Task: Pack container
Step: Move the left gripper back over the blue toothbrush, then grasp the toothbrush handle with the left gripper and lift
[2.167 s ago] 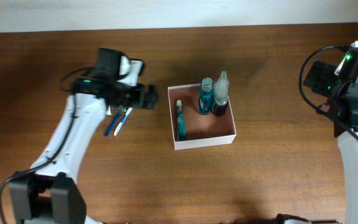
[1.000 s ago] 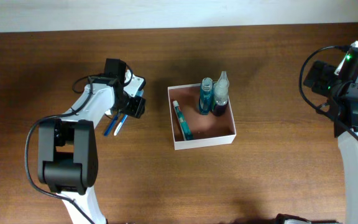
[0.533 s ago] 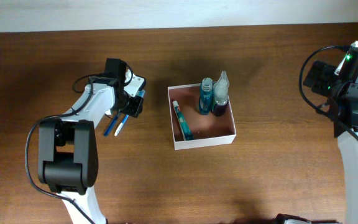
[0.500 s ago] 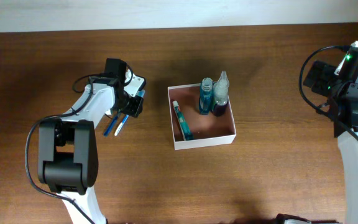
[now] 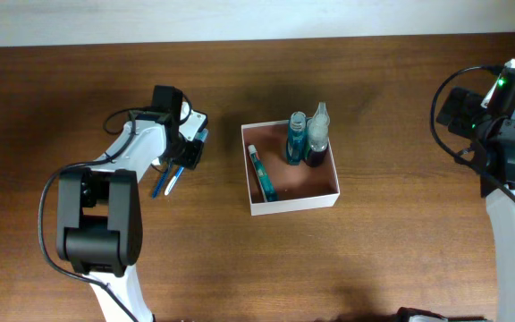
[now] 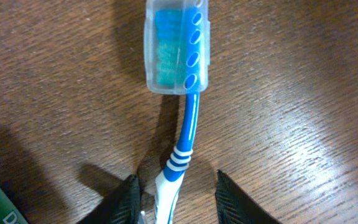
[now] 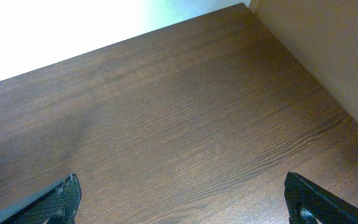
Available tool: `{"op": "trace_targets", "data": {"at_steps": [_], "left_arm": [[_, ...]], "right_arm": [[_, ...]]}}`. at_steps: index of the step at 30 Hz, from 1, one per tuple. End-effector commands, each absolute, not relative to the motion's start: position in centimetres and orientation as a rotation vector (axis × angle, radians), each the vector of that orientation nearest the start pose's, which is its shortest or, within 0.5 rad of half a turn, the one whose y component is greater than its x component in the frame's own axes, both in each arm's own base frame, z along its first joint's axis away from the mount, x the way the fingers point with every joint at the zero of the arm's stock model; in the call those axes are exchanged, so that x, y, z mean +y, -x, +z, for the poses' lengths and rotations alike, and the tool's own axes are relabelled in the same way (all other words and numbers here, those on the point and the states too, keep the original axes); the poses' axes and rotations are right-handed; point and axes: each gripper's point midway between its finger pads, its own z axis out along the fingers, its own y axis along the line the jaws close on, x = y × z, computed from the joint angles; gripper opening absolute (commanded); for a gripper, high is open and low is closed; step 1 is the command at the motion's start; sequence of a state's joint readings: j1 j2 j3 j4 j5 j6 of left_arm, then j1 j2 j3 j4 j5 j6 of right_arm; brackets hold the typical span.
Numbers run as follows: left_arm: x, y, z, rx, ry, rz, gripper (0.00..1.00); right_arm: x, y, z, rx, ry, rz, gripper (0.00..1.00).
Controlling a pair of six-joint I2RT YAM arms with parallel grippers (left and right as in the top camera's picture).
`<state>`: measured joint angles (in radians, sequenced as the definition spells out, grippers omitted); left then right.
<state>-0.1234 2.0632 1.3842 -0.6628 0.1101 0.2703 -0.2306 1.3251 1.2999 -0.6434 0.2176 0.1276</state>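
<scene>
Lowering left hand (image 6: 176, 202): fingers apart, now straddling toothbrush (image 6: 189, 121) handle on tabletop (image 6: 303, 124).
Right hand (image 7: 179, 186): idling, fingers apart.
Container (image 5: 293, 207): waiting for toothbrush; gripping is likely coming next.

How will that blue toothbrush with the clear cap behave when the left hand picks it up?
The toothbrush looks thin and light, so lifting should be easy. Its smooth, narrow handle may slip or pivot in the left hand, though the capped end lies close to it. The clear cap seems only clipped on, so a bump might pop it off.
</scene>
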Motion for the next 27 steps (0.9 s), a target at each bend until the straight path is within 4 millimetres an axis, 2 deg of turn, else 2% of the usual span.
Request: {"op": "trace_targets", "data": {"at_steps": [1,5,9,14,17,18,20,21,22,25,27], "left_arm": [[-6.9,-41.4,-2.2,2.901,-0.603,-0.139,0.29],[-7.0,-41.7,-1.6,2.904,-0.602,-0.140,0.22],[-7.3,-42.7,0.6,2.899,-0.607,-0.140,0.09],[-7.6,-43.5,2.3,2.885,-0.613,-0.140,0.08],[-8.1,-44.1,4.1,2.887,-0.549,-0.153,0.05],[-8.7,-44.4,5.6,2.887,-0.526,-0.168,0.02],[-9.5,-44.5,6.8,2.883,-0.533,-0.201,0.01],[-11.3,-44.2,8.8,2.874,-0.563,-0.275,0.01],[-11.8,-44.2,9.2,2.873,-0.560,-0.297,0.01],[-15.3,-43.6,11.7,2.854,-0.548,-0.456,0.01],[-17.1,-42.9,12.7,2.849,-0.553,-0.546,0.01]], "right_arm": [[-12.8,-37.3,28.4,2.148,-0.520,-0.300,0.99],[-12.8,-37.3,28.4,2.148,-0.520,-0.300,0.99],[-12.8,-37.3,28.4,2.148,-0.520,-0.300,0.99],[-12.8,-37.3,28.4,2.148,-0.520,-0.300,0.98],[-12.8,-37.3,28.4,2.148,-0.520,-0.300,0.99],[-12.8,-37.3,28.4,2.149,-0.520,-0.300,0.99],[-12.8,-37.3,28.4,2.148,-0.520,-0.300,0.99],[-12.8,-37.3,28.4,2.148,-0.520,-0.300,0.99],[-12.8,-37.3,28.4,2.148,-0.520,-0.300,0.99],[-12.8,-37.3,28.4,2.148,-0.520,-0.300,0.99],[-12.8,-37.3,28.4,2.148,-0.520,-0.300,0.99]]}}
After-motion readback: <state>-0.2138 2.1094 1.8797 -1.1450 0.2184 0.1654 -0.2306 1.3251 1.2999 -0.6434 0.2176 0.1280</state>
